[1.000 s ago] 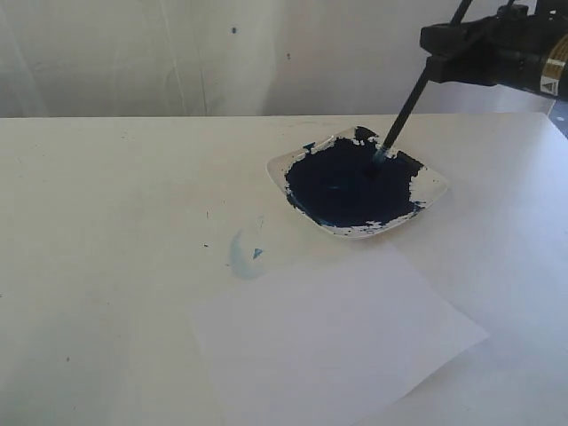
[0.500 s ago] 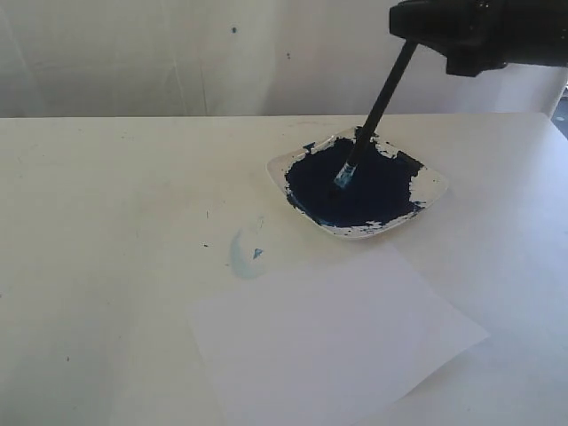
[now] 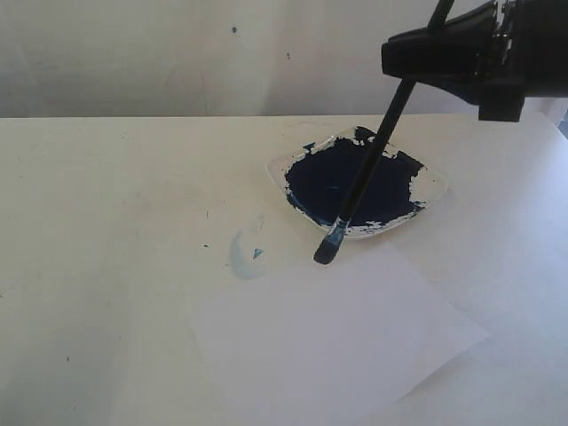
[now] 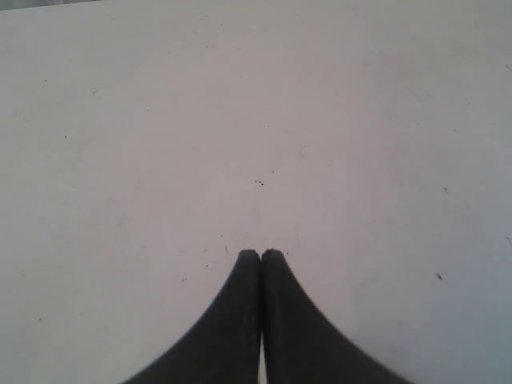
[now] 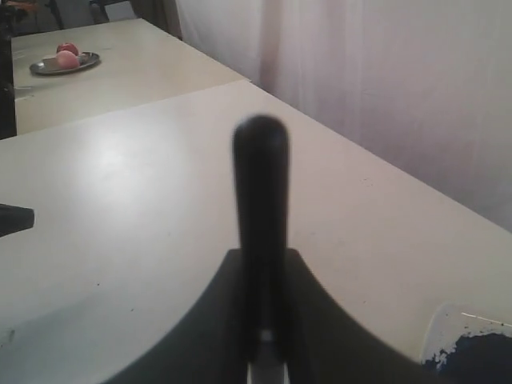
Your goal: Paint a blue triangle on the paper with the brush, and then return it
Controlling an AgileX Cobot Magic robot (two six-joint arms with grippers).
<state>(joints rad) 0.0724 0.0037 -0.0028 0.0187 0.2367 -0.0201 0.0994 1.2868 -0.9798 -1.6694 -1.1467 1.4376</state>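
Brush (image 3: pixel 359 182) hangs slanted over the paint dish (image 3: pixel 433 185), its black handle running up toward 1 o'clock into the right claw (image 3: pixel 404 62) and its blue-stained bristles pointing down toward 7 o'clock. The bristle tip sits just past the dish's near rim, at the far edge of the paper (image 3: pixel 337 346); whether it touches the sheet cannot be told. The right claw is closed around the handle near its upper end, with a short length of handle sticking out above it. In the right wrist view the rounded handle end (image 5: pixel 260 184) stands out from between the two dark fingers (image 5: pixel 200 328), and a corner of the dish shows beside them.

The paper lies flat on the tabletop (image 3: pixel 106 222), at 6 o'clock from the dish, its surface plain white. The dish is thick with dark blue paint (image 3: pixel 333 177), with white rim showing in patches. A pale blue smudge (image 3: pixel 241 256) with a small dark fleck marks the tabletop at 10 o'clock from the paper's middle, just beside its far left edge.

The left claw (image 4: pixel 261 254) is pressed fully closed on nothing, above bare tabletop.
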